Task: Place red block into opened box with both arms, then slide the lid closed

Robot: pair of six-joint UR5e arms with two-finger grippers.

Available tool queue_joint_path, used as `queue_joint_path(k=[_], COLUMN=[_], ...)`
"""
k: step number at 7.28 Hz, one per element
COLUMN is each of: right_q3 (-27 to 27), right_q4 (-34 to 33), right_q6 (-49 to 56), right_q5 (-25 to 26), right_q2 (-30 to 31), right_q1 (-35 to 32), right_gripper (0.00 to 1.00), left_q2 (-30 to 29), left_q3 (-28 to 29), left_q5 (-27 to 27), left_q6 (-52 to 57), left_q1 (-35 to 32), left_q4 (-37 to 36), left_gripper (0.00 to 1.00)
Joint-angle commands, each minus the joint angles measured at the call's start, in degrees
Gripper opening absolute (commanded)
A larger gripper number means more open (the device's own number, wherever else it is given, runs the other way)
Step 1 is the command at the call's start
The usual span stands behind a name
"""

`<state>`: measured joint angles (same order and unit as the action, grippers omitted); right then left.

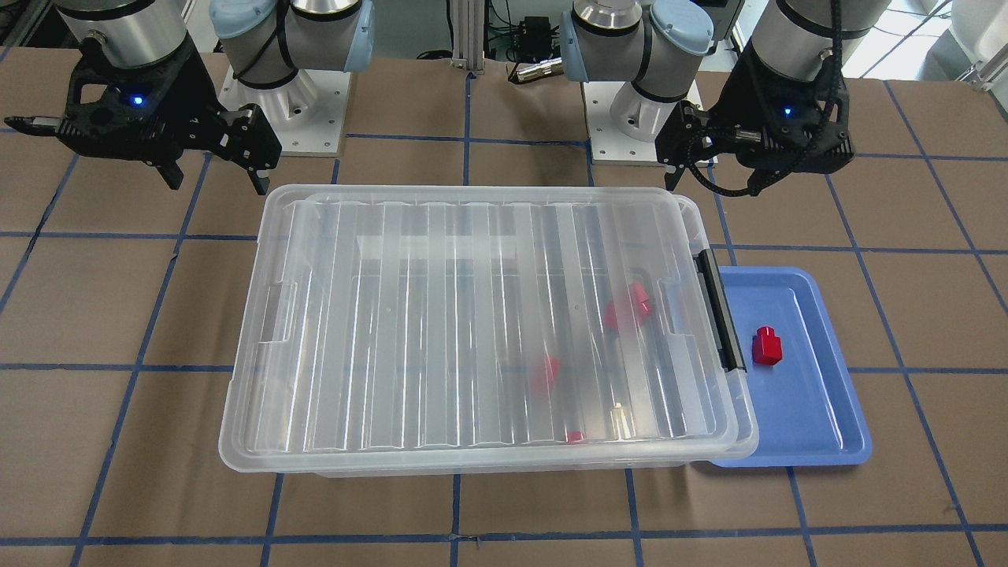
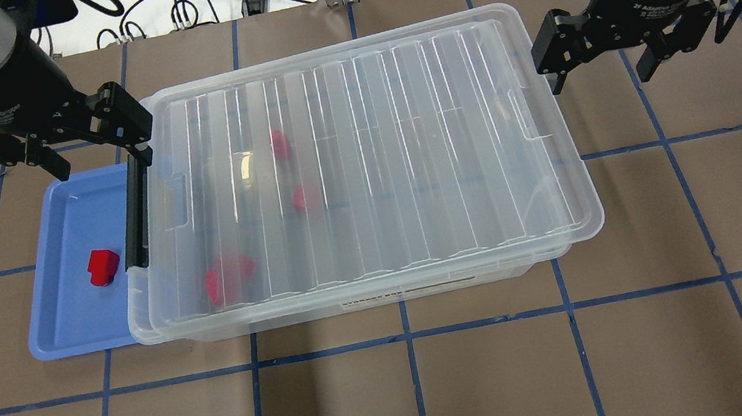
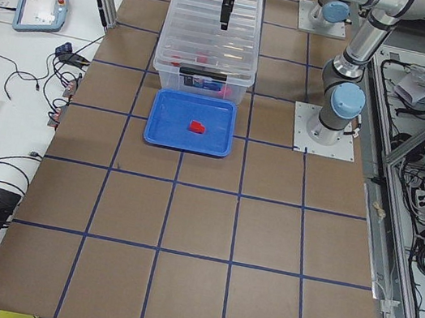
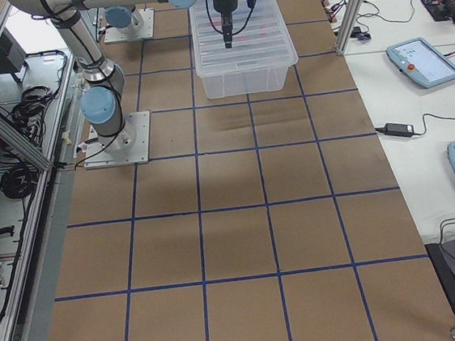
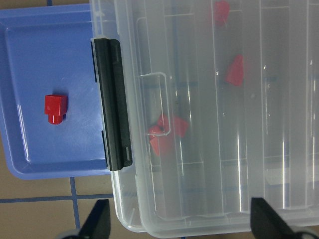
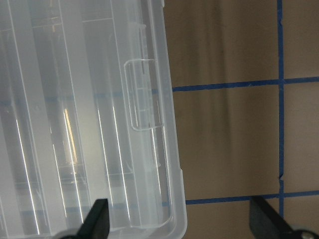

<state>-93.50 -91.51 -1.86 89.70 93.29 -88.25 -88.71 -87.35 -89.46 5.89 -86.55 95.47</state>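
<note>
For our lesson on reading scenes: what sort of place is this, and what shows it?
Most likely a robotics lab: a left arm and right arm bolted to a taped-grid table, with handheld control screens and loose cables on nearby benches.

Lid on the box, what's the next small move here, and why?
Probably lower the open right tool to the near end of the lid and slide it off the box. The lid covers nearly the whole opening, while a red block sits outside on the tray.
</note>
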Motion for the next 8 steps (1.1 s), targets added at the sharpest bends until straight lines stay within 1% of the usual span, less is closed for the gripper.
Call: queue_joint_path(k=[1,2,3,4,5,8], right_q3=[-3.3,-4.1,-4.2,-3.9,-4.1,-4.0], right_q4=[-1.8,-5.3,-8.5,-9.4,-14.4,-15.1], right_q6=[-0.3,0.1,0.1,-0.1,-0.3,-0.2], right_q5=[0.0,0.0,0.1,0.2,0.5,0.3], right_q2=[-3.6,-5.1,-5.4,-6.7,-8.9,-11.4], right_q1=[0.0,-0.1,-0.1,0.1,0.7,2.3], right_gripper=[1.0,1.0,1.0,1.0,1.0,1.0], left_q2=[0.0,0.0,0.0,0.0,0.0,0.1], left_q3=[0.1,0.1,0.0,0.0,0.1,-0.3], left_q5=[0.1,0.1,0.0,0.0,0.0,0.0], left_q6=[0.0,0.0,0.0,0.0,0.0,0.0], left_q1=[0.1,0.1,0.1,0.1,0.1,0.1], left_q4=[0.0,0.1,0.0,0.0,0.1,0.1], left_gripper=[1.0,1.0,1.0,1.0,1.0,1.0])
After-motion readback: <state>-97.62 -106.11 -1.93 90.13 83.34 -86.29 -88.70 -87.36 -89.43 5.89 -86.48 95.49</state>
